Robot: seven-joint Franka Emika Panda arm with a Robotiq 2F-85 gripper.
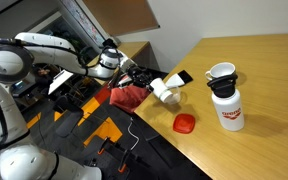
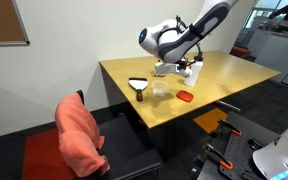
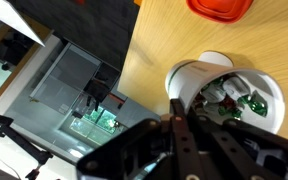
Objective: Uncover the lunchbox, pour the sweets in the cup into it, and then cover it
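Observation:
My gripper is shut on the rim of the small white cup and holds it tilted a little above the table. In the wrist view my fingers clamp the cup's rim, and wrapped sweets, green and pale, show inside. The flat red lid lies off on the table; it also shows in the wrist view and in an exterior view. A small round container, probably the open lunchbox, stands below my gripper. In the wrist view I cannot tell it from the cup.
The tall white flask with red lettering stands nearby with a white mug behind it; both show in an exterior view. A chair draped in red cloth stands at the table's edge.

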